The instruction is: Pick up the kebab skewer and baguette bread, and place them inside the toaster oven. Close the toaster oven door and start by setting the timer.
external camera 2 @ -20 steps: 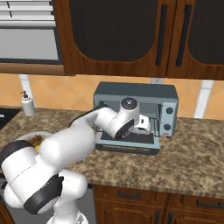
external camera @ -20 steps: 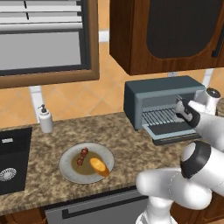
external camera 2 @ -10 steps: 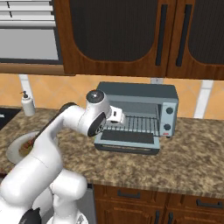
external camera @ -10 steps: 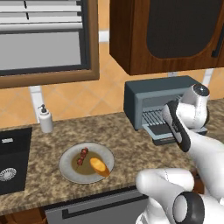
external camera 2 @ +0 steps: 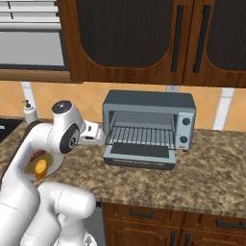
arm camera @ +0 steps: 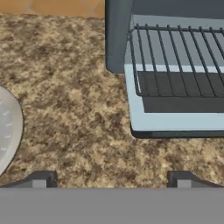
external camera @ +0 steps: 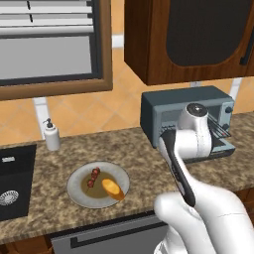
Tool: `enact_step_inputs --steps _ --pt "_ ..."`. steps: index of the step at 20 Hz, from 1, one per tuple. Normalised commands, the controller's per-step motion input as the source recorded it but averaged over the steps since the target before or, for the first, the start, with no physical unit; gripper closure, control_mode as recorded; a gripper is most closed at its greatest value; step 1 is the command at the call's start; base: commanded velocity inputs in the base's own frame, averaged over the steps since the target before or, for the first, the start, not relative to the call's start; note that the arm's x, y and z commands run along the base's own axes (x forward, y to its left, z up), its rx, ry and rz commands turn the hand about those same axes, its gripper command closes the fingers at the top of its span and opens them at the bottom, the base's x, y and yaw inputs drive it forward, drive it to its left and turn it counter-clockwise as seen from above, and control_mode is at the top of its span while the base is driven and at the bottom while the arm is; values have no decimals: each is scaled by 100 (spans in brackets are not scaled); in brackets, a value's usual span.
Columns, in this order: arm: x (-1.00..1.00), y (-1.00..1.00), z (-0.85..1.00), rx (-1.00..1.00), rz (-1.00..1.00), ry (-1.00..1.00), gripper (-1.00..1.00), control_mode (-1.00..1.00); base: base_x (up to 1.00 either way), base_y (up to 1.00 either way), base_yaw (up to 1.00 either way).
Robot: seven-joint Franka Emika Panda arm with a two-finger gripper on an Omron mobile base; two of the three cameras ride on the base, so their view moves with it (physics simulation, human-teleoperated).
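No readable text, label, brand, number or sign is being shown on anything in these pictures. The knob panel of the toaster oven (external camera 2: 185, 126) is being rendered too small and blurred for any markings to be made out, and a small red spot at its foot is being shown without legible characters.

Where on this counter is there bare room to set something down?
Bare granite lies between the plate and the toaster oven, and right of the oven to the counter's end. The plate is crowded with the kebab skewer and baguette bread.
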Motion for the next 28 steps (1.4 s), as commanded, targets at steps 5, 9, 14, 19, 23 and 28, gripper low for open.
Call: enact_step_inputs --steps 5,9,14,19,23,28 --pt "-26 91 0 0 3 29 -100 -100 0 0 0" --pt "-11 96 -6 0 1 29 -100 -100 0 0 0" --pt "0 83 -14 0 0 24 -100 -100 0 0 0" --pt "1 53 -41 0 5 8 -100 -100 0 0 0" --pt "24 40 -44 0 2 7 -100 -100 0 0 0" --pt "18 44 -40 0 4 3 -100 -100 0 0 0"
